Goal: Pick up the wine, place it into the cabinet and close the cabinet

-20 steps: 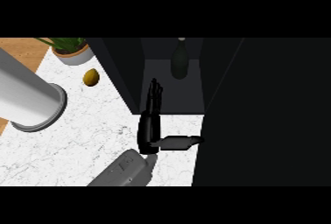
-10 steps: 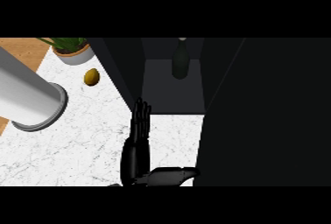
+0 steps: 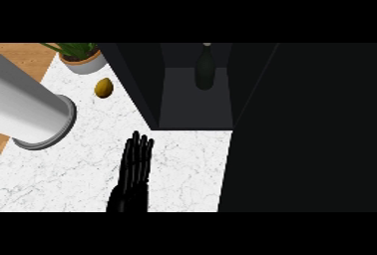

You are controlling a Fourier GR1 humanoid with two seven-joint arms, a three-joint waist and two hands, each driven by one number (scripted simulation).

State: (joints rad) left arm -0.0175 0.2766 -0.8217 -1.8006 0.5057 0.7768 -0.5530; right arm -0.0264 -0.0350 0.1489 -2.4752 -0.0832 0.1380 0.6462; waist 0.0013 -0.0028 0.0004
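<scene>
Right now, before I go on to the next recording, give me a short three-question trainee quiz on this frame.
1. True or false: the wine bottle stands inside the open cabinet.
2. Which item lies on the marble counter between the potted plant and the grey cylinder? A) lemon B) cup C) knife
3. Fill in: the hand in view has its fingers ____.

Key: 1 true; 2 A, the lemon; 3 straight.

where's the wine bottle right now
In the head view, the wine bottle stands upright inside the open cabinet, top centre, right of the lemon.
</scene>
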